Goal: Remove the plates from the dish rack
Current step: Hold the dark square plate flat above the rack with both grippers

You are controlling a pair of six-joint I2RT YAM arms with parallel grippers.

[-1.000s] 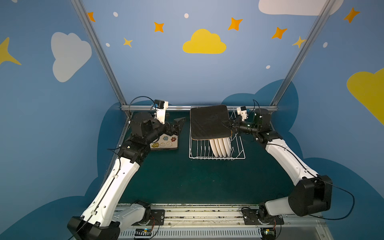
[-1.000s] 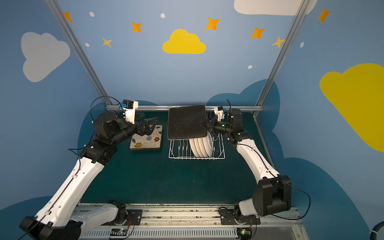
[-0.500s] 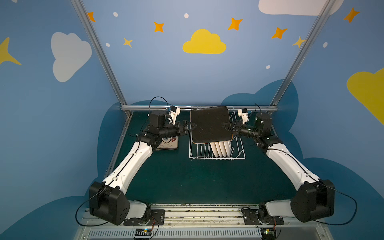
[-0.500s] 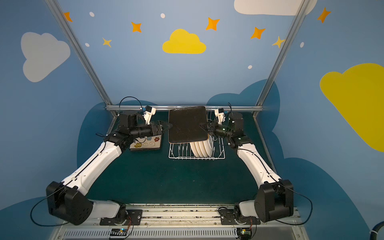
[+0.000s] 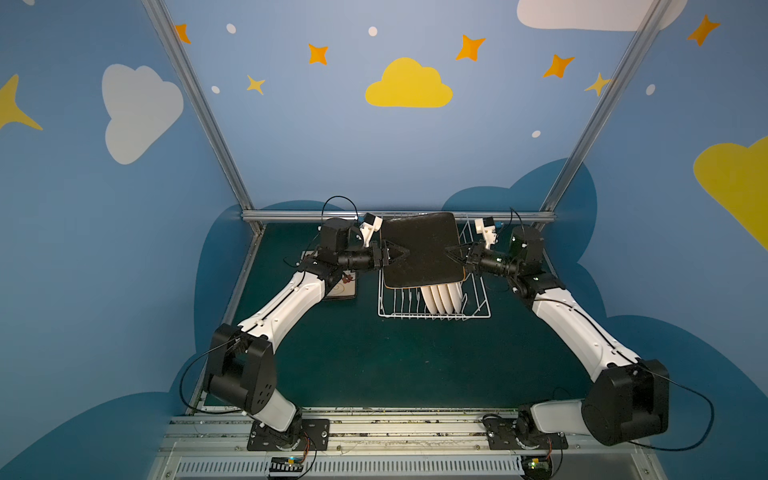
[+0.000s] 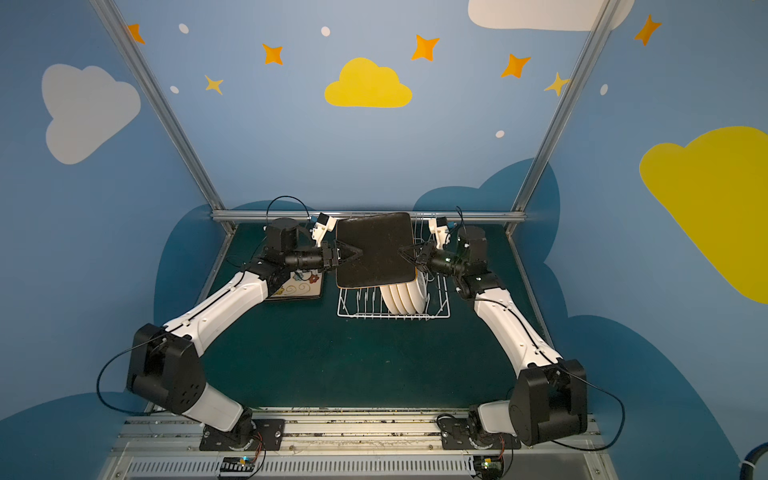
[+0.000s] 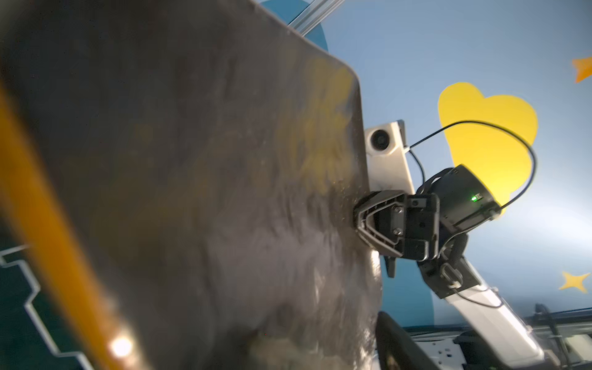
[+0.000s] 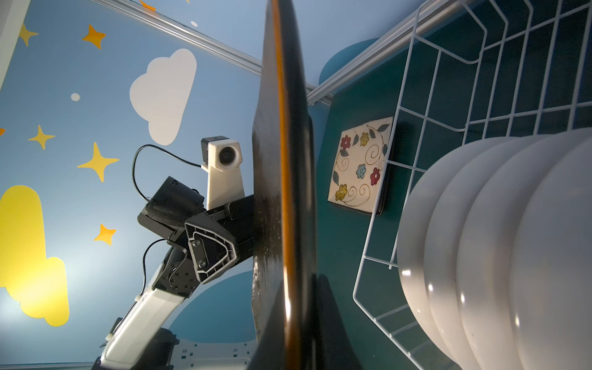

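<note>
Above the dish rack (image 5: 407,317), right gripper (image 5: 448,252) clamps the black-backed square plate (image 5: 422,249) while left gripper (image 5: 404,252) straddles its opposite edge, not yet clenched; seat left fully before right lets go.

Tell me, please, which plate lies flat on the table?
The flowered square plate left of the dish rack; the black-backed plate is held aloft, the white round plates stand inside it.
</note>
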